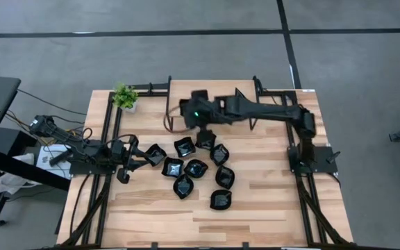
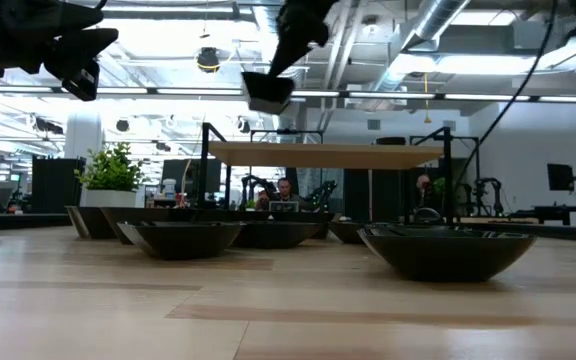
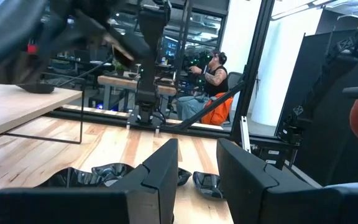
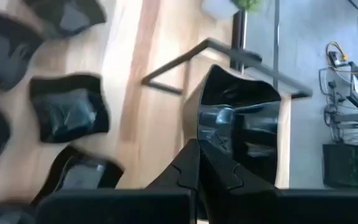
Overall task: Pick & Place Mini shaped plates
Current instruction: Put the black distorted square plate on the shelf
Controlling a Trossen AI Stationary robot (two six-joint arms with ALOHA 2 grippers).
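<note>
Right hand [image 4: 197, 163] is clenched on one black mini plate [image 4: 241, 127], pinching its rim; the plate hangs clear above the worktop [image 1: 269, 208], tilted, over the far middle part of the wooden surface near the metal frame rail. In the high view the right arm stretches from its base on the right side across to the far centre, with the right hand [image 1: 186, 119] just beyond the cluster of plates. In the low view the lifted plate [image 2: 268, 92] shows raised well above the worktop.

Left hand [image 1: 132, 165] is raised at the left edge of the worktop, fingers [image 3: 160, 174] parted, grasping nothing, pointing toward the plate cluster. It is just beside the leftmost plate but apart from it.

Remaining mini plates [image 1: 194, 169] lie in a loose cluster at the worktop's centre, around ten glossy black dishes of mixed shapes, some touching neighbours, one [image 1: 221, 200] slightly apart toward the near side. The right wrist view shows several of them [image 4: 67, 115] on the wood below the held plate.

Small green potted plant [image 1: 125, 97] stands at the far left corner of the worktop, well apart from the plates.

People are seated at desks in the room behind, one person [image 3: 213, 74] visible in the left wrist view.
</note>
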